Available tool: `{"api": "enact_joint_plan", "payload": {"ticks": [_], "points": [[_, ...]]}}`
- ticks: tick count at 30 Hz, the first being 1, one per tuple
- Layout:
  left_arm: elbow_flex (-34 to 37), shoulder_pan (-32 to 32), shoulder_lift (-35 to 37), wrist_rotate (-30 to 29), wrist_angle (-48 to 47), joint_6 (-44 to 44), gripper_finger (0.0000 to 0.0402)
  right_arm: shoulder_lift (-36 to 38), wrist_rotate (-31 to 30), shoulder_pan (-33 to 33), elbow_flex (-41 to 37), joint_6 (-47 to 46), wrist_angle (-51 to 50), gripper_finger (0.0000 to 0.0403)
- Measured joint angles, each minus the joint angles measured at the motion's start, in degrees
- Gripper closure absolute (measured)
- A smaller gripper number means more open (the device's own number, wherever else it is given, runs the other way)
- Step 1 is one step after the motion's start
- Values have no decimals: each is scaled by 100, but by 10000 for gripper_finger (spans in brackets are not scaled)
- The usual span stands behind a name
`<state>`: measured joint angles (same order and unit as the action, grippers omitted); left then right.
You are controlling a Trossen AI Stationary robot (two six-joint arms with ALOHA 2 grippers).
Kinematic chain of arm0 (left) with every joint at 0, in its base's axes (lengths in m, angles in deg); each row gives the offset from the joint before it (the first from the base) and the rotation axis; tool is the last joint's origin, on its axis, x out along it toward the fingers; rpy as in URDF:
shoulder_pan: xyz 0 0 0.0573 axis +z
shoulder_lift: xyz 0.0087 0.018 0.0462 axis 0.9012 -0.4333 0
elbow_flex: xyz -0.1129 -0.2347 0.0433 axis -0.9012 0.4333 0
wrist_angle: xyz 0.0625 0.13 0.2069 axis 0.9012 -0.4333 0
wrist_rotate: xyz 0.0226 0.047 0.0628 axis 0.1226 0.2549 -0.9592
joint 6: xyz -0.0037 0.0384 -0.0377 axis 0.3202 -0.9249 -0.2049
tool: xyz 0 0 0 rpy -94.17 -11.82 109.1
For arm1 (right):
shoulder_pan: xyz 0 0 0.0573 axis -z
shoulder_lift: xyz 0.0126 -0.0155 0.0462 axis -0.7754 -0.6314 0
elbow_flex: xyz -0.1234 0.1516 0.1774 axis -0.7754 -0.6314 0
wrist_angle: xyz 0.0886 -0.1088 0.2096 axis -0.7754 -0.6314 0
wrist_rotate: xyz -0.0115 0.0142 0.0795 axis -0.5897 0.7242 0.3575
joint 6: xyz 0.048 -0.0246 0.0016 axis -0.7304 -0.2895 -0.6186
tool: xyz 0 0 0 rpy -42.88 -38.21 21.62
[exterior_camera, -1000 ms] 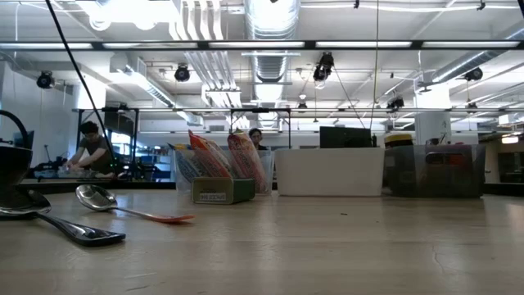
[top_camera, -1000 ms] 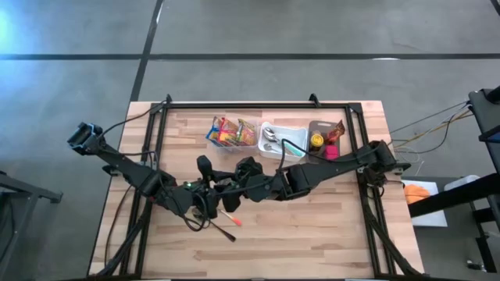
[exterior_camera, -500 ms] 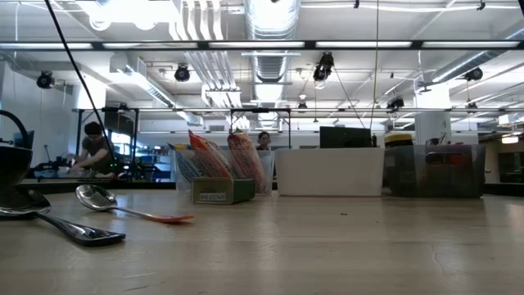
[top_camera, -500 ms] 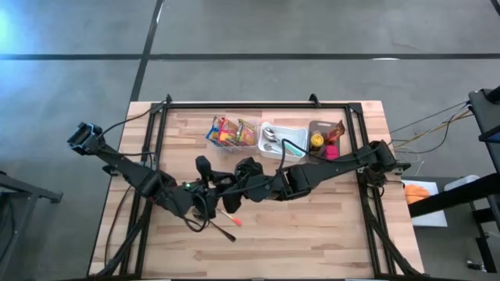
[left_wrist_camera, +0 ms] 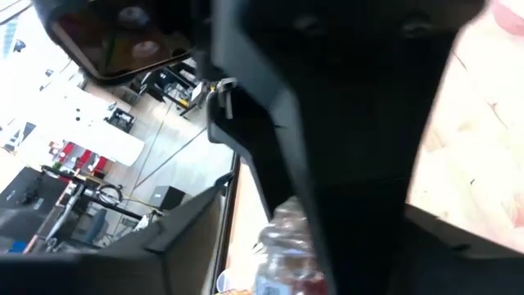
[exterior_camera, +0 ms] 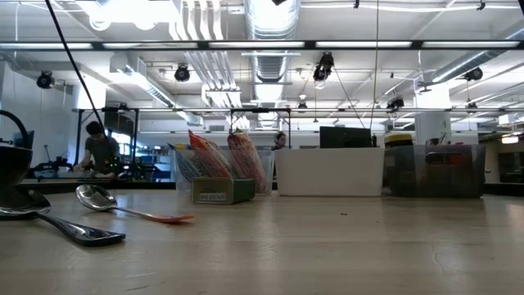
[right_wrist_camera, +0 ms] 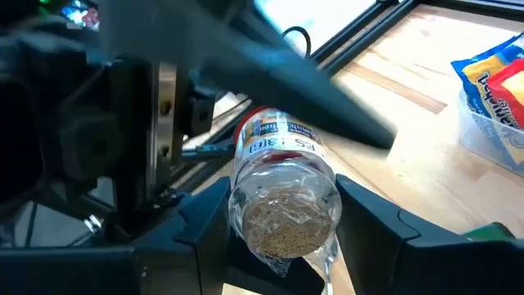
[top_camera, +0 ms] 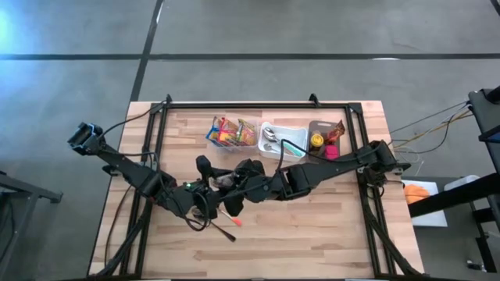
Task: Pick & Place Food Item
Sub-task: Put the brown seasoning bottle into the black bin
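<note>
With our right gripper [right_wrist_camera: 282, 233] closed on the jar [right_wrist_camera: 282, 192] and our left gripper [top_camera: 209, 187] loosening beside it, a handover slip could drop it onto the counter [top_camera: 312, 234].

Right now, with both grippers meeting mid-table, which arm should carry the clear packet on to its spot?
Right. The right gripper has its fingers closed on either side of the clear packet, and the left gripper faces it, apparently opened. The right arm also reaches in from the side nearer the bins.

Wood table [top_camera: 312, 226]: spoons [exterior_camera: 78, 215], bins [top_camera: 283, 142].
</note>
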<state>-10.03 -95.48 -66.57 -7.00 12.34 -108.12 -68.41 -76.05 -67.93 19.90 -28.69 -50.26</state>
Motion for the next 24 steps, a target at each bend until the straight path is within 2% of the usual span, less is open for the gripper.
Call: {"api": "enact_joint_plan", "payload": {"ticks": [4,8,18,24], "points": [[-2,-9,16,-54,-11,92,63,0,-2,0,-2,48,-133,229],[-2,-27,96,-84,-44,232,32,0,18,0,-2,8,-292,229],[9,-266,520,-82,-208,637,21,26,171,4,9,111,-419,229],[0,-280,758,-212,-447,1506,21,26,274,17,-17,147,-1182,229]]}}
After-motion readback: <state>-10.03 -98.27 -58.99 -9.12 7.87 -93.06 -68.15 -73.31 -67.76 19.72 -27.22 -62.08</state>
